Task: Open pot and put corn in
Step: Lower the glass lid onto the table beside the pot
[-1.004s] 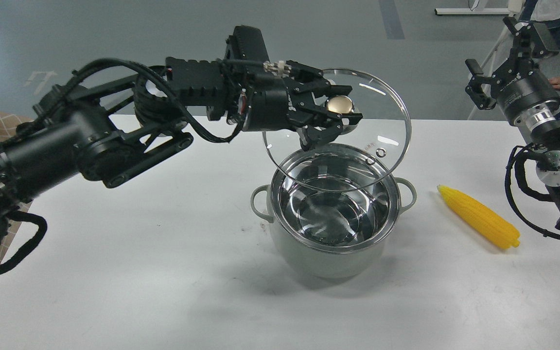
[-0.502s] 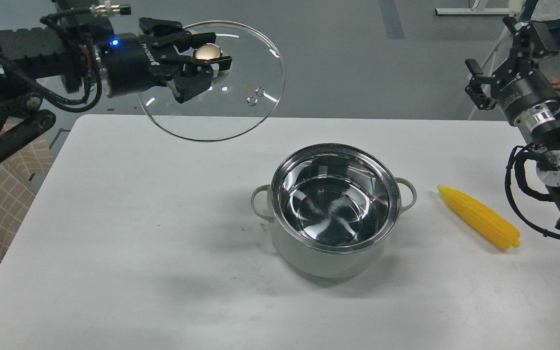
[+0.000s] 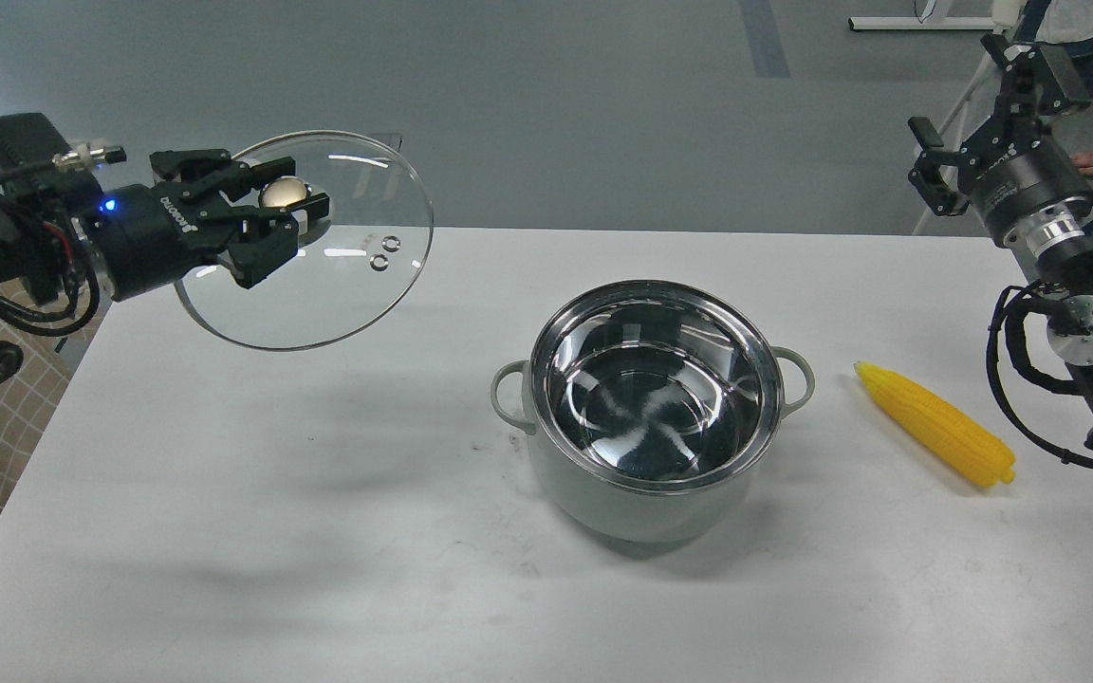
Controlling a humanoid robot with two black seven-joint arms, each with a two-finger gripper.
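My left gripper [image 3: 286,220] grips the lid [image 3: 309,242] by its knob, above the table's [image 3: 224,493] far left. The pot [image 3: 653,408] stands uncovered at centre; the corn [image 3: 935,424] lies right of it. My right gripper [image 3: 983,104] appears open.

Robotics lab, bare white table [image 3: 224,531], grey painted floor [image 3: 556,114], equipment stand legs [image 3: 921,21] beyond

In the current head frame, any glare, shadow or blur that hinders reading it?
Head view: sharp overall; the pot interior mirrors streaky reflections; glints cross the glass lid in the left tool; soft shadows fall on the table; the corn is evenly lit.
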